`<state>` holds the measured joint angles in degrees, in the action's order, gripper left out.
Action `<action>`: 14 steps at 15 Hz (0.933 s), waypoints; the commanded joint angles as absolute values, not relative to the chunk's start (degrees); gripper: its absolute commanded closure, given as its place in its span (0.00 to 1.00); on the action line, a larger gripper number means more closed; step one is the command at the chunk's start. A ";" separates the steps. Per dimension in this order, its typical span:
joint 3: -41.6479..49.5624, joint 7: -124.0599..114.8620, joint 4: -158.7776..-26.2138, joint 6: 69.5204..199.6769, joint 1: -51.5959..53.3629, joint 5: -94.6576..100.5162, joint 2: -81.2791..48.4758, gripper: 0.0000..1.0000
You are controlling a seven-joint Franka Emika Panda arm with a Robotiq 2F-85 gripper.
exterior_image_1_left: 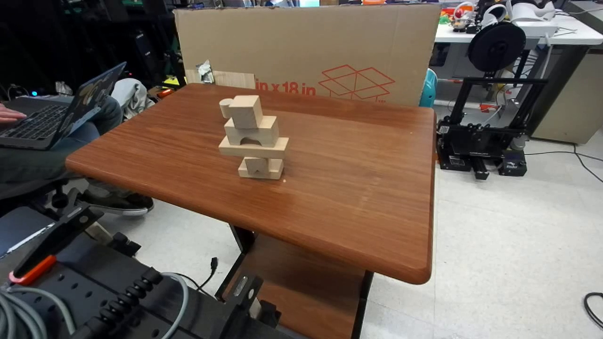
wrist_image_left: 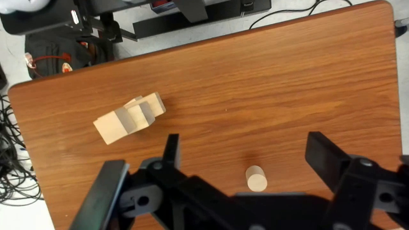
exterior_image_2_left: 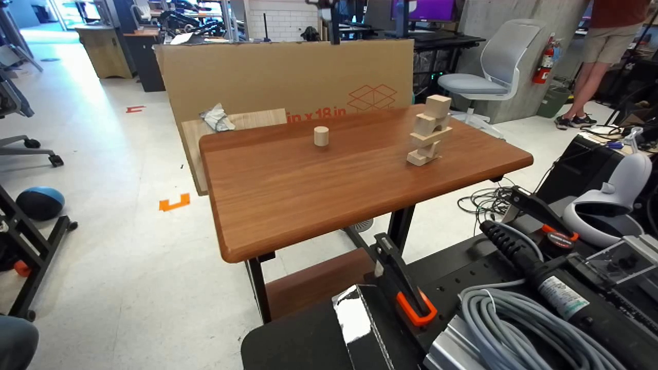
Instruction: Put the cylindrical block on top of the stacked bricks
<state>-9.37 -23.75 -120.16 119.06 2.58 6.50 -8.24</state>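
Note:
The cylindrical block, pale and round, stands upright on the wooden table in both exterior views [exterior_image_1_left: 225, 108] [exterior_image_2_left: 321, 136]. In an exterior view it is partly hidden behind the tower's top block. The stacked bricks form a tower of pale wooden blocks in both exterior views [exterior_image_1_left: 253, 149] [exterior_image_2_left: 426, 124]. The tower includes an arched block, a long flat plank and a cube-like block on top. In the wrist view my gripper [wrist_image_left: 244, 140] is wide open and empty, above the table. The cylindrical block [wrist_image_left: 256, 179] shows between its fingers, well below them. The stacked bricks [wrist_image_left: 111, 127] show beyond the left finger.
The brown table [exterior_image_1_left: 348, 188] has rounded corners and open floor around it. A large cardboard sheet [exterior_image_1_left: 292, 47] stands along its far edge in both exterior views. A person with a laptop [exterior_image_1_left: 61, 108] sits beside the table. Clamps and cables lie on a black cart [exterior_image_2_left: 308, 329].

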 commanded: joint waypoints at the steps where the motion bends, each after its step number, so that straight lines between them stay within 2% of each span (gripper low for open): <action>1: -6.82 -18.75 -112.85 119.20 5.00 10.27 -17.06 0.00; 14: -4.82 -2.96 -98.69 116.62 6.90 9.07 -33.43 0.00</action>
<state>-5.15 -6.29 -103.41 119.10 5.70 9.31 -29.90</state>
